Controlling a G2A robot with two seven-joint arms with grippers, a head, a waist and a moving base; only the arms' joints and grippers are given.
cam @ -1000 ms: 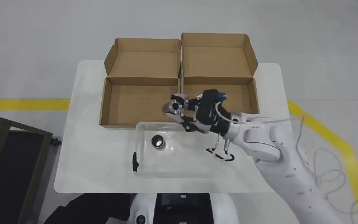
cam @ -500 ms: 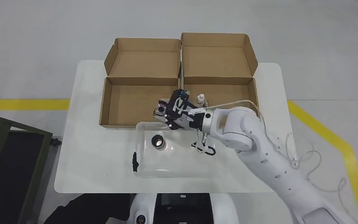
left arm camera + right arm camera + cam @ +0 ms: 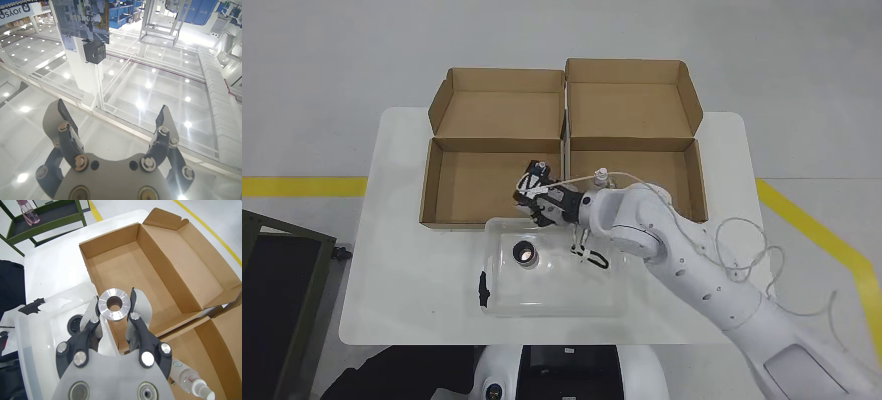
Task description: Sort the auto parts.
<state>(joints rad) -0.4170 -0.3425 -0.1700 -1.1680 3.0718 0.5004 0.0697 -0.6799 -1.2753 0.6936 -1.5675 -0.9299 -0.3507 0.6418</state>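
My right gripper [image 3: 114, 308] [image 3: 529, 187] is shut on a silver metal ring with a round hole [image 3: 114, 306]. It hangs over the near edge of the left cardboard box [image 3: 132, 272] [image 3: 477, 185], right by the clear plastic bin [image 3: 552, 270] [image 3: 47, 321]. A dark round part [image 3: 527, 254] [image 3: 74, 324] lies in the bin. A small white spray bottle [image 3: 600, 178] [image 3: 191, 380] lies in the right cardboard box [image 3: 662, 170]. My left gripper [image 3: 115, 115] is open with nothing between its fingers and points up at a ceiling.
The two open boxes stand side by side at the back of the white table [image 3: 402, 260], lids folded back. The bin sits in front of them near the table's front edge. A green cart [image 3: 43, 220] with a pink bottle stands off the table.
The right arm has carried the ring leftward, from above the seam between the boxes to the near edge of the left box.
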